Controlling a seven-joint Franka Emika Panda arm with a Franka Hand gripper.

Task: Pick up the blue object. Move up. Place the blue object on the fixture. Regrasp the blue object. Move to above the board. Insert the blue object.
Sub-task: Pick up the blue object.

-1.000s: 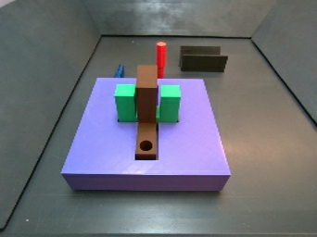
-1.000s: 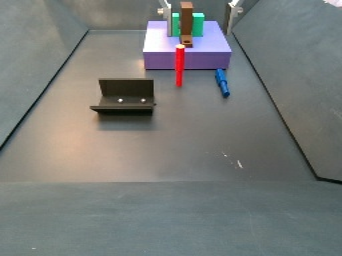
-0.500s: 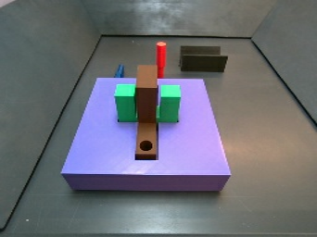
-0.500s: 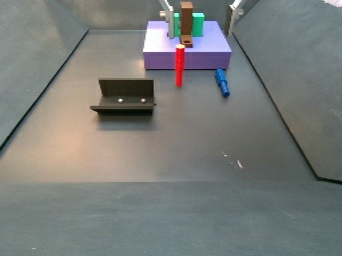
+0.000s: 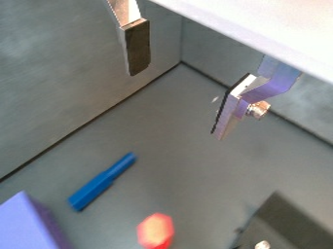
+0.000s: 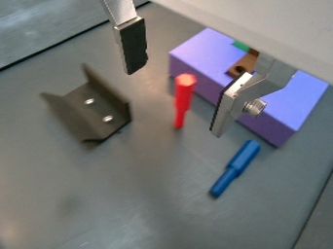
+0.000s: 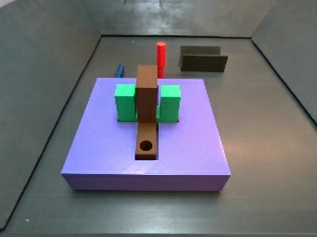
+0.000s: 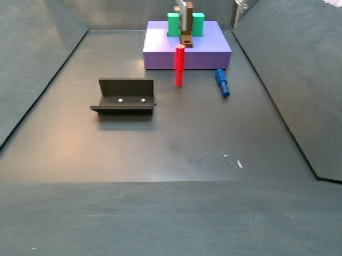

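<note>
Peg (image 5: pixel 103 182), blue, lay flat on the floor below the tool (image 5: pixel 182 78), whose fingers stood wide and empty. In a wrist view it lay near the red peg (image 6: pixel 182 101). In a side view it lay beside the slab (image 8: pixel 162 58); lowering astride its middle seemed wisest.

Matt pieces on a dull grey floor

Your gripper (image 6: pixel 174 80) high above shows brushed silver fingers (image 6: pixel 229 105); the blue object (image 6: pixel 235 168) looks smooth plastic, the fixture (image 6: pixel 86 112) matt dark metal.
</note>
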